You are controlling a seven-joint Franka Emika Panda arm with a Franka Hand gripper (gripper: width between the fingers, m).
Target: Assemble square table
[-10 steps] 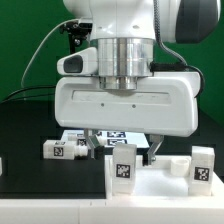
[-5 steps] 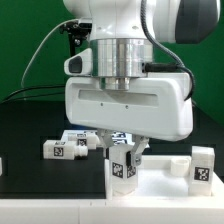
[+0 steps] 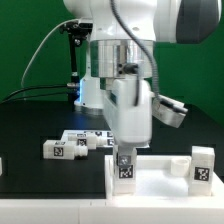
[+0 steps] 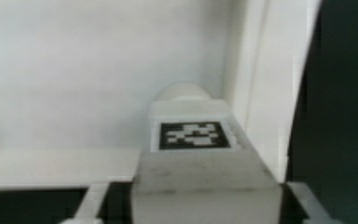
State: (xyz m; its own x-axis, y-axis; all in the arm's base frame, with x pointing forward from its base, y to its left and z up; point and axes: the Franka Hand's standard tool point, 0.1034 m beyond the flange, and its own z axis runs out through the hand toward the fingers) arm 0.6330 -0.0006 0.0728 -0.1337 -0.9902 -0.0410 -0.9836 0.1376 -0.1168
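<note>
Short chunky white plastic leg with a black-and-white square tag [image 3: 124, 167] stands upright at the corner of the large flat white plastic square top [image 3: 165, 180] toward the exterior view's left. Two-finger gripper [image 3: 124, 150] of the white robot arm [image 3: 125, 85] comes straight down on it. In the wrist view the leg [image 4: 194, 135] fills the gap between the grey fingers [image 4: 98, 203], so the gripper [image 4: 194, 200] is clamped on this leg. Cannot tell whether the leg's foot sits in a corner hole.

Square top lies on the black table [image 3: 30, 120]. Second tagged leg [image 3: 203, 166] is upright at its edge toward the exterior view's right. Two further tagged legs [image 3: 60, 149] [image 3: 93, 139] lie on their sides on the black table, apart from the top.
</note>
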